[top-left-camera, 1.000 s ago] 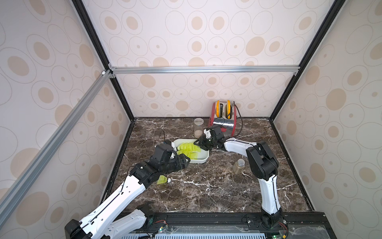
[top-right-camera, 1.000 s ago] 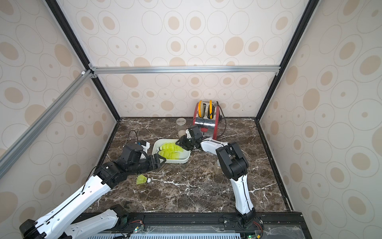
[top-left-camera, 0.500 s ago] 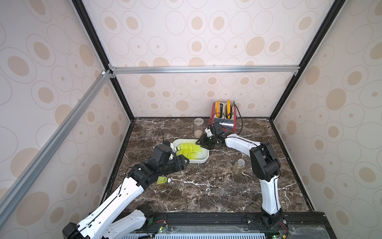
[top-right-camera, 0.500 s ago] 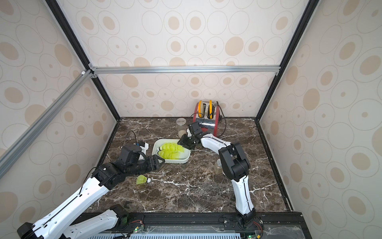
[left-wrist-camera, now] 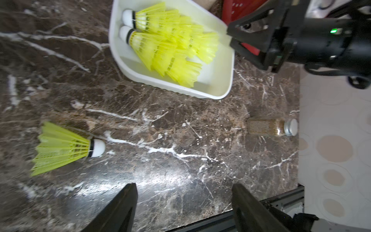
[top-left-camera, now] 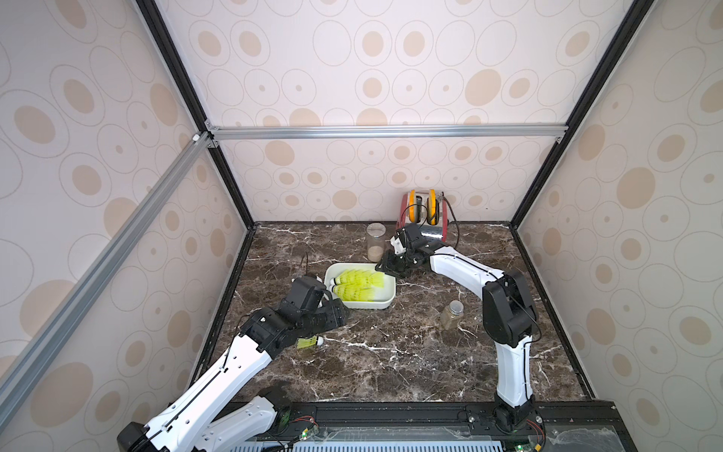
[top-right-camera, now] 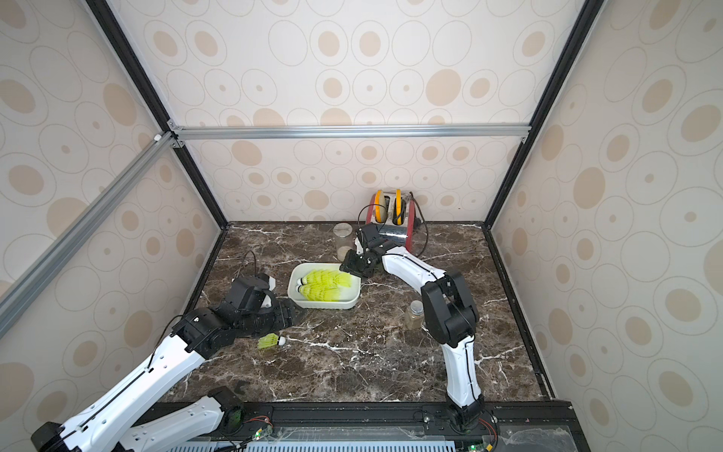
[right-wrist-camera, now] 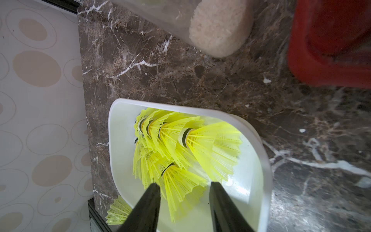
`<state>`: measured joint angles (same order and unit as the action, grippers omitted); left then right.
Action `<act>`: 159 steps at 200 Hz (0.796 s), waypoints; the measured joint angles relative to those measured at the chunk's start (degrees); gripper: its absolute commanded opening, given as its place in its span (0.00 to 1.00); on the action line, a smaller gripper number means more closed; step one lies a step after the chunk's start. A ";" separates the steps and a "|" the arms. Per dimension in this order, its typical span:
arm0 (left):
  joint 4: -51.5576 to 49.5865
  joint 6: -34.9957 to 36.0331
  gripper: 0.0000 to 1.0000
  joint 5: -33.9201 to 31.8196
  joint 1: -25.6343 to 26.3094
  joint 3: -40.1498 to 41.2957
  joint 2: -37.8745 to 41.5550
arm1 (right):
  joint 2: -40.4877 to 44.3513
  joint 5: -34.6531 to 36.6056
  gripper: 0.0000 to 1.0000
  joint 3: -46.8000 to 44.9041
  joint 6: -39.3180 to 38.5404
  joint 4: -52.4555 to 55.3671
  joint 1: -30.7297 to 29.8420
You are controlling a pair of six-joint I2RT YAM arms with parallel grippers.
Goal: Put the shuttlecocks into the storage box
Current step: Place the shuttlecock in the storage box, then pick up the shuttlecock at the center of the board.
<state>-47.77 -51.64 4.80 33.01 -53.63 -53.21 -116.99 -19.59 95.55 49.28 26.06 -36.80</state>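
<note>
On the marble table (top-left-camera: pixel 391 352), the white storage box (top-left-camera: pixel 367 304) holds two nested rows of shuttlecocks (top-left-camera: pixel 358 283). My right gripper (right-wrist-camera: pixel 184 184) hangs over its end, jaws apart and empty; my left gripper (left-wrist-camera: pixel 183 184), spread wide, hovers near one stray shuttlecock (left-wrist-camera: pixel 62 148).

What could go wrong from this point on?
1. One shuttlecock lies outside the storage box, off to one side of the open left gripper. A careless descent might knock it away or crush its skirt.
2. The open right gripper hangs over a corner of the box, with a rice jar close behind. A sloppy move there might tip the jar or shift the box.
</note>
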 measured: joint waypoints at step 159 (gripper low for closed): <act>8.52 -25.24 0.95 -1.73 -22.64 24.15 1.97 | 16.94 -0.72 0.48 -12.70 -22.32 6.34 -12.41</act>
<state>-39.24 -76.88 3.07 10.37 -29.47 -51.24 -100.05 -20.32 82.85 26.96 32.40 -49.21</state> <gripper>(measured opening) 0.947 0.481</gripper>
